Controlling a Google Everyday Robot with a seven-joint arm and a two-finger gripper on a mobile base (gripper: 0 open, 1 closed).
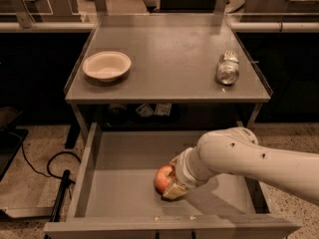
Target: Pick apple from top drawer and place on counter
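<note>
Hand (169, 179) is down in the open top drawer (124, 203), gripping the apple (161, 178). One finger (173, 162) sits at the apple's 12 o'clock and the other at its 6 o'clock, both touching it. The apple is near the drawer's middle, slightly toward the front panel, red-orange side facing 9 o'clock. The white arm (259, 161) comes in from 4 o'clock of the view and hides the drawer's right part. On the bench (169, 59) above, a white bowl (106, 65) sits upright at 9 o'clock. A silver can (228, 68) lies on its side at 3 o'clock, well apart from the bowl, and its label print can't be read. Two small pale tags (152, 109) hang under the bench's front edge, any writing illegible. A black cable (37, 169) lies on the floor at 9 o'clock of the drawer.
</note>
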